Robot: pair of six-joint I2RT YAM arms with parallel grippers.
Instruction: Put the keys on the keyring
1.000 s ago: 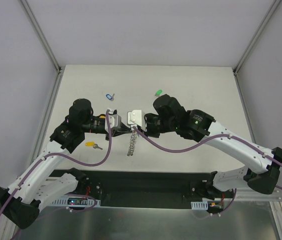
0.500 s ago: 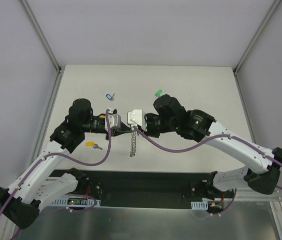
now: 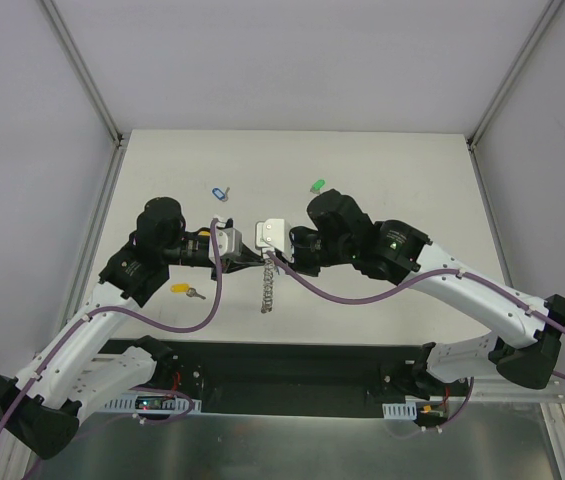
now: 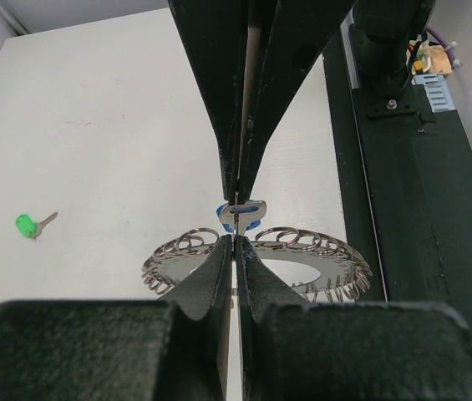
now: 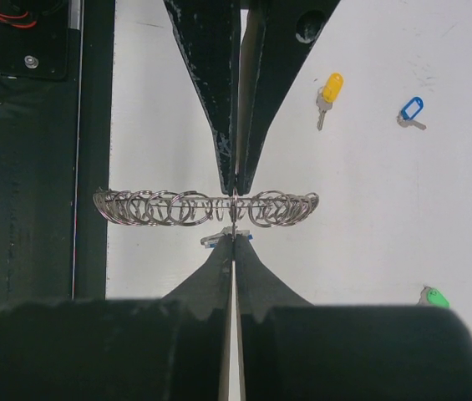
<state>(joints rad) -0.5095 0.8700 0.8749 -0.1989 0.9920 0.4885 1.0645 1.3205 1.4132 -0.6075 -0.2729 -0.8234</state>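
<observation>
Above the white table (image 3: pixel 382 170), left pincer (image 4: pixel 234 242) clamps the keyring (image 4: pixel 327 261), right pincer (image 5: pixel 234 242) clamps the blue key (image 4: pixel 251 209).

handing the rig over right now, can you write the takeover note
Left gripper: shut on the keyring, held up off the table between the arms.
Right gripper: shut on the solid-blue key, tip to tip with the left, key at the ring's loops.
On the table: yellow key, green key, pale blue key.
Done: ring and blue key lifted.
Left: cannot tell if blue is threaded; then the other three.
</observation>
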